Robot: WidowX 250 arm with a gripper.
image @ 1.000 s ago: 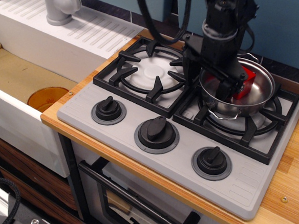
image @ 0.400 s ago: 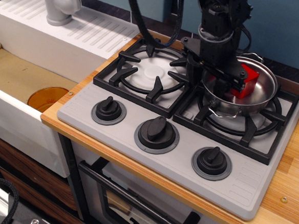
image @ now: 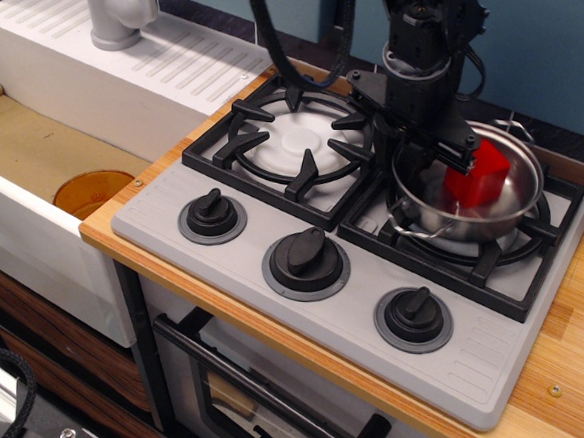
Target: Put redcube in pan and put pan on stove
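Note:
The pan is a shiny steel pot and sits on the right burner grate of the light-grey stove. The redcube lies inside the pan, toward its far right side. My black gripper hangs over the pan's left rim. Its jaws have closed, one outside the rim and one over the inside, and they grip the pan. The pan's front wire handle points toward the knobs.
The left burner is bare. Three black knobs line the stove front. A white sink with a grey tap lies to the left. The wooden counter edge is at the right.
My gripper has closed on the pan's left rim. The pan has shifted slightly on the right grate, with the redcube still inside.

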